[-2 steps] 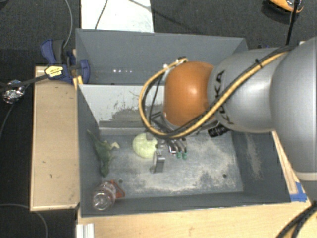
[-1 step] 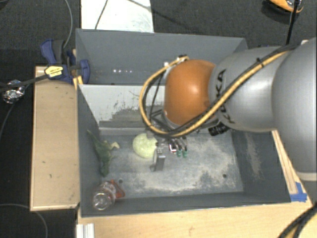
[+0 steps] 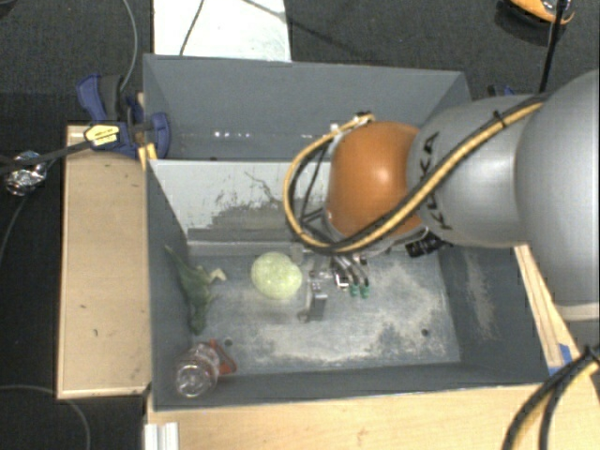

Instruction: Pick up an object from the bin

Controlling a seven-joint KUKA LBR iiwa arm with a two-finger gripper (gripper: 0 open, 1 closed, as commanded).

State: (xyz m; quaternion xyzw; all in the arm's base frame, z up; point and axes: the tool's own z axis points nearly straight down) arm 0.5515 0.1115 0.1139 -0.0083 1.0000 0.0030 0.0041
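A pale green, faintly mottled round ball (image 3: 277,277) lies near the middle of the floor of the grey metal bin (image 3: 281,111), a little towards the back wall. The jaws hang low over the floor just right of the ball. Whether they touch it is hard to tell, and I cannot tell if they are released or clenched. The orange domed cover (image 3: 370,181) on the wrist and its looping yellow-and-black cables (image 3: 305,223) hide their upper part. Well left of the ball, a green toy dinosaur (image 3: 195,289) lies along the left wall. A clear plastic bottle with a red band (image 3: 199,371) lies in the front left corner.
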